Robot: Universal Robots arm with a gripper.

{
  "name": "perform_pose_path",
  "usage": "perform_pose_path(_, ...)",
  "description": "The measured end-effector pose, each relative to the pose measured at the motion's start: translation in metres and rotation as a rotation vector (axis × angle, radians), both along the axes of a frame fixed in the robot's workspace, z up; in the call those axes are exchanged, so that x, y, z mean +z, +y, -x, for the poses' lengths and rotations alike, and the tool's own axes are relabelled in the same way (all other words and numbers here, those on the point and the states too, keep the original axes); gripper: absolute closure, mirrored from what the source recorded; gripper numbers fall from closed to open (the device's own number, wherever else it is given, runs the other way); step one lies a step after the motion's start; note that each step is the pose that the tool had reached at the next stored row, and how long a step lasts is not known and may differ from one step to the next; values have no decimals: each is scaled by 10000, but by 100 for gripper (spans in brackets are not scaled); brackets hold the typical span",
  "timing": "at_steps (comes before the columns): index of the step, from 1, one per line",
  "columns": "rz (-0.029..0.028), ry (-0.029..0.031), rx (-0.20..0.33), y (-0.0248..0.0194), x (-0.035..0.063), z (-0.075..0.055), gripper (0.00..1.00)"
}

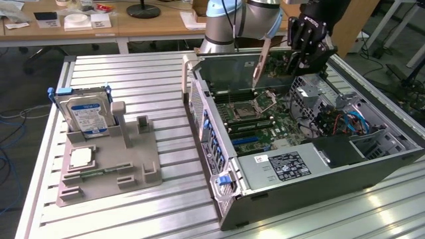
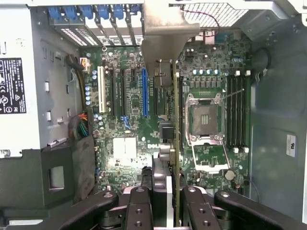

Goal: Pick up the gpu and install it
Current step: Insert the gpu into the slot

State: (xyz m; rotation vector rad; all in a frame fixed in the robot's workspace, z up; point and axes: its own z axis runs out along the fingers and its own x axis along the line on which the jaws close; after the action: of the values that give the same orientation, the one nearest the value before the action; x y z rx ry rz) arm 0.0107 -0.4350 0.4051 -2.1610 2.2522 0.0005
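Upper right of the exterior view, the tool [image 1: 304, 57] is pinched narrow on the gpu [image 1: 275, 63]. The card stands on edge, with its pale metal bracket slanting down towards the open computer case [image 1: 319, 186]. It's over the motherboard [image 1: 259, 127], just behind the CPU socket [image 1: 246, 110].

From the wrist, the gpu [image 2: 176, 139] runs as a thin line out from between the tool's fingers [image 2: 144, 206], between the blue slot [image 2: 145, 93] and the socket [image 2: 205, 120]. I can't tell whether its edge touches the board.

Over at the left of the exterior view, the hard drive [image 1: 86, 117] stands in the grey fixture [image 1: 143, 174] on the slatted desk [image 1: 133, 74], with a small silver chip [image 1: 79, 157] in front of it.
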Motion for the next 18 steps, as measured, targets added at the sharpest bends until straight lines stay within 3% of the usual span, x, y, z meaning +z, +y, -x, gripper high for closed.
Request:
perform_pose_path(1, -1, 23, 0, 0, -8, 0, 72)
perform_pose_path(9, -2, 39, -51, 0, -50, 50, 72)
perform_pose_path(18, -2, 39, -260, 1, -214, 96, 72)
